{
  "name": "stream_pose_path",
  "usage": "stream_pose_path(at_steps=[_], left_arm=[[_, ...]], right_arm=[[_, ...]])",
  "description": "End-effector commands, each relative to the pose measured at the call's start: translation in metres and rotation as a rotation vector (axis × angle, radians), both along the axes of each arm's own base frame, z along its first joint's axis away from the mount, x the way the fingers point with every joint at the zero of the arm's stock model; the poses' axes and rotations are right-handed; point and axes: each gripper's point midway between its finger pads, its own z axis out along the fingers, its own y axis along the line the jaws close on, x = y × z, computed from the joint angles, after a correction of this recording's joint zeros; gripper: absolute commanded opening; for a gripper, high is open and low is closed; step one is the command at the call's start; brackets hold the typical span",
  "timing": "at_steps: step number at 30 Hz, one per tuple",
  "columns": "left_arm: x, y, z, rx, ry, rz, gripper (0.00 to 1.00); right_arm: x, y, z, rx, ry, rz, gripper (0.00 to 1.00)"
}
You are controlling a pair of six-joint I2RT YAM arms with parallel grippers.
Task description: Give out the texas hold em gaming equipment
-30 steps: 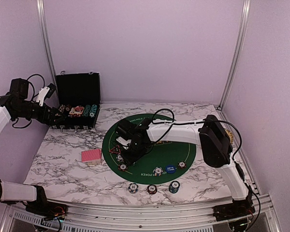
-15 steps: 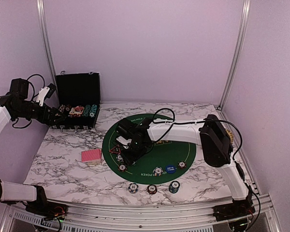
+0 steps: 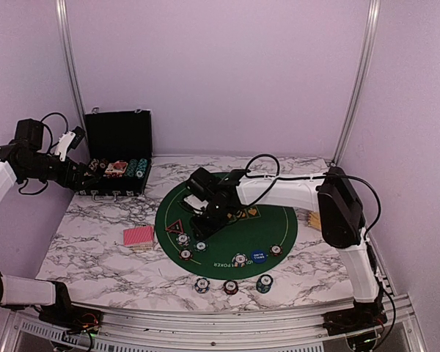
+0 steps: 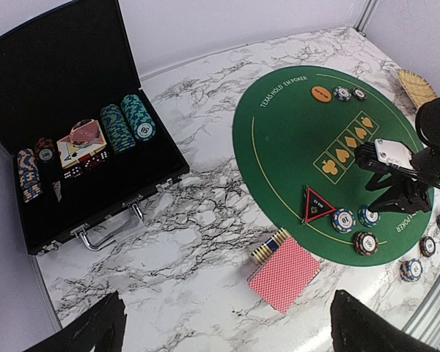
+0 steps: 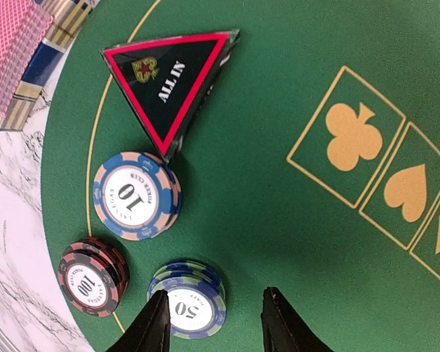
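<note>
While the right gripper (image 5: 216,326) hangs low over the green mat (image 5: 279,220), its jaws stand apart with felt and part of a chip stack showing between them and pinch nothing. A short stack of blue 50 chips (image 5: 189,302) lies by one finger, partly hidden under it; whether that finger touches the stack I cannot tell. Just beside it sits a red 100 stack (image 5: 94,277). Higher in the wrist view is a blue 10 stack (image 5: 136,196), right at the lower tip of the red-rimmed black triangle (image 5: 169,77) marked ALL IN. All four lie flat near the mat's left rim.

Off the mat, on the marble table (image 4: 205,191), the deck of red-backed cards (image 4: 284,273) rests close to that rim. On the near part of the mat the blue button disc (image 3: 257,256) lies between two chips. Three more chips (image 3: 230,286) line up on the marble just past the near rim. The orange button disc (image 4: 321,93) lies near the mat's rim beside two chips, well apart from the right gripper.

The left gripper (image 4: 226,312) hovers at the table's left, near the open black case (image 4: 59,66), with its jaws spread wide and empty. Inside the case are rows of chips (image 4: 128,121) and some cards. A tan slatted piece (image 4: 414,84) lies beyond the mat's right rim.
</note>
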Motion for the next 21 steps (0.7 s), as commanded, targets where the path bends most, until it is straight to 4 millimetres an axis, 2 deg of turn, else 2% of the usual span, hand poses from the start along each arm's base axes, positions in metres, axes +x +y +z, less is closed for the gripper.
stream_pose_path(at_steps=[1,14,21], left_arm=[[-0.007,-0.001,-0.002,0.003,0.005,-0.012,0.99],[-0.007,0.0,-0.002,0.009,0.004,-0.009,0.99],[-0.007,0.0,-0.003,0.01,0.005,-0.008,0.99]], right_arm=[[-0.001,0.003,0.002,0.046,0.027,-0.007,0.42],[-0.015,0.006,-0.015,0.075,0.103,0.013,0.43],[-0.015,0.006,-0.014,0.078,0.101,0.012,0.44]])
